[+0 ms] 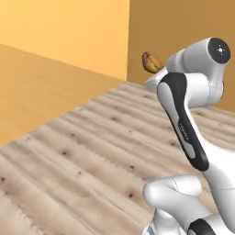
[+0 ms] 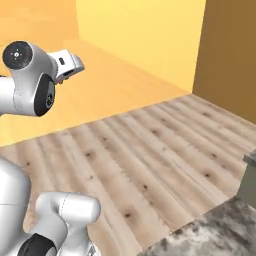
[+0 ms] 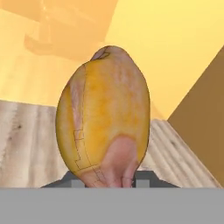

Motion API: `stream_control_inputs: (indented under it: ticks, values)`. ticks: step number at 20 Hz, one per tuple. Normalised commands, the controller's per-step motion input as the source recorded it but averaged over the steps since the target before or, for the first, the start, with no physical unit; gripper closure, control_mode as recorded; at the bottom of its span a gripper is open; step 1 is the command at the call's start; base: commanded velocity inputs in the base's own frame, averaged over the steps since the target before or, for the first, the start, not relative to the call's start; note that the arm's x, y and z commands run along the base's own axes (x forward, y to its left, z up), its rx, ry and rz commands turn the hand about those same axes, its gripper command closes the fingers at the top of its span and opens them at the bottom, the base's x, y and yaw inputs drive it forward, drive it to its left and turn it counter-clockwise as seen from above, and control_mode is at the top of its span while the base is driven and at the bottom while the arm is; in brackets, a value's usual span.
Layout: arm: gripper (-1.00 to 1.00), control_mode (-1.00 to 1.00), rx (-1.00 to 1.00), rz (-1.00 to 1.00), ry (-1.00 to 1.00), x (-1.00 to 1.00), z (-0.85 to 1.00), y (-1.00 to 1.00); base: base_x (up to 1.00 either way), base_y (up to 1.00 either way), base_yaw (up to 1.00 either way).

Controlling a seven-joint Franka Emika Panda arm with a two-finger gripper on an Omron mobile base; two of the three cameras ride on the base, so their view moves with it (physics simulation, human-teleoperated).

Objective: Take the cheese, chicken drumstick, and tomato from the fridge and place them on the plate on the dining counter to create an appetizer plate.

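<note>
Left base view, golden-brown teardrop-shaped chicken drumstick [image 1: 151,62] sticking out beyond the white arm, high above the pale wooden plank floor [image 1: 92,151], right base view, mottled grey-brown marble table [image 2: 215,232] showing at lower right corner, hand view, tool [image 3: 109,183] clenching around the drumstick's paler end.

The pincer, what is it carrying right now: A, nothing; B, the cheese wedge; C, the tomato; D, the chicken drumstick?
D: the hand view shows the golden-brown chicken drumstick rising from between the pincer tips, and the left base view shows it held up above the wooden floor.
</note>
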Motion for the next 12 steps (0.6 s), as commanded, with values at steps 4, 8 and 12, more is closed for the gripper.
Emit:
stream_control_inputs:
  ticks: [4, 8, 12]
  values:
    - [1.00, 1.00, 0.00, 0.00, 0.00, 0.00, 0.00, 0.00, 0.97, -0.01, -0.67]
    - [1.00, 1.00, 0.00, 0.00, 0.00, 0.00, 0.00, 0.00, 0.88, 0.00, -0.73]
    - [1.00, 1.00, 0.00, 0.00, 0.00, 0.00, 0.00, 0.00, 0.89, 0.07, -0.76]
